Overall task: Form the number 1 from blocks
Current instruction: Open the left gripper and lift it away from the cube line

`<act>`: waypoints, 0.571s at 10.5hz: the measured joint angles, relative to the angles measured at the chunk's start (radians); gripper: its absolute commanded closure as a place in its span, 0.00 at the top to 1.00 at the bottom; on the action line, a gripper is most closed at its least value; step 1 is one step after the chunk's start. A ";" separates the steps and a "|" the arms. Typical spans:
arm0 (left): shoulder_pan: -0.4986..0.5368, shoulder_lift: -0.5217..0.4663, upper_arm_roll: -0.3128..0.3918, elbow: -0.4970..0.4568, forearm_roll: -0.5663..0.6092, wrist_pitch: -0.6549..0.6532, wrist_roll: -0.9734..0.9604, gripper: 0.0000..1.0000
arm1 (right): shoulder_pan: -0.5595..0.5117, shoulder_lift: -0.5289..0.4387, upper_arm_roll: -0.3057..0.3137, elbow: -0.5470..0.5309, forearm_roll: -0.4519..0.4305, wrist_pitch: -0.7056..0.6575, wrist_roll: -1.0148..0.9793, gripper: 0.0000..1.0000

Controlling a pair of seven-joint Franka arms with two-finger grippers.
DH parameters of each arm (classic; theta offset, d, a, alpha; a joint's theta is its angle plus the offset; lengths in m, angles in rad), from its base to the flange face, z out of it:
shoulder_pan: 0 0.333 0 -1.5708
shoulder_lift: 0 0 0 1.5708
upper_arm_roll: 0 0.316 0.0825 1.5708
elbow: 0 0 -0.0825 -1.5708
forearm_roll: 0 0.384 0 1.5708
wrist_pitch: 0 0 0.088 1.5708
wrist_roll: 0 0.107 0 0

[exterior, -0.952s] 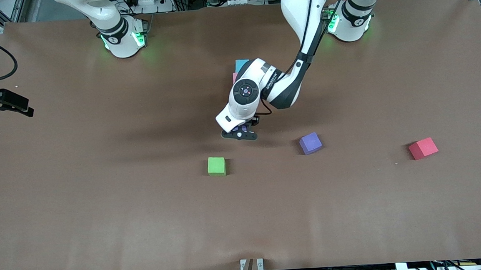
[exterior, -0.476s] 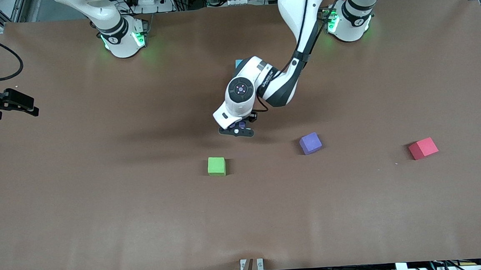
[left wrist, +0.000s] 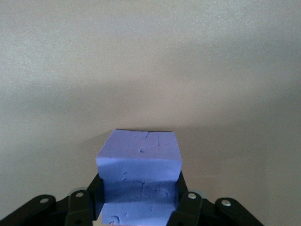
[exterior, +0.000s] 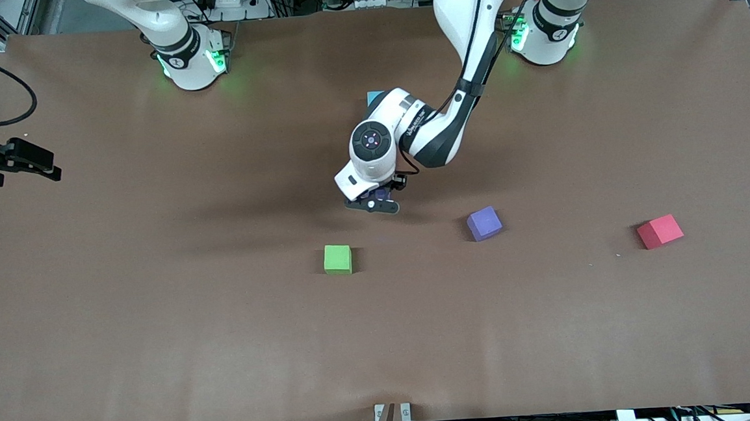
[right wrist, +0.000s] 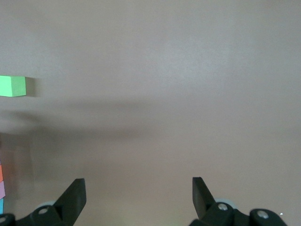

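My left gripper [exterior: 373,205] is shut on a purple block [left wrist: 139,160] and holds it low over the middle of the table; both fingers [left wrist: 95,195] press its sides. A second purple block [exterior: 483,223] lies on the table toward the left arm's end. Only a corner of the light blue block [exterior: 374,96] peeks out from under the left arm. That arm hides the pink and orange blocks in the front view. An orange sliver [right wrist: 1,172] shows at the edge of the right wrist view. My right gripper [exterior: 43,169] [right wrist: 138,197] waits open over the right arm's end.
A green cube [exterior: 337,259] [right wrist: 11,86] sits nearer to the front camera than the left gripper. A red cube [exterior: 659,231] lies toward the left arm's end. Brown table cover [exterior: 162,347] spans the whole surface.
The left gripper, with the purple block in it, has shifted slightly toward the robots' bases. The right gripper has moved only a little.
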 measured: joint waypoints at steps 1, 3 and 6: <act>0.000 0.000 0.000 0.000 0.000 -0.001 -0.001 1.00 | -0.019 0.001 0.007 -0.002 0.000 0.000 0.000 1.00; 0.000 0.000 0.001 0.005 0.000 -0.001 -0.030 1.00 | -0.050 0.001 0.013 -0.007 0.000 0.000 -0.007 1.00; -0.002 -0.061 0.049 0.047 0.000 -0.006 -0.047 1.00 | -0.052 0.001 0.027 -0.008 0.000 0.000 -0.023 1.00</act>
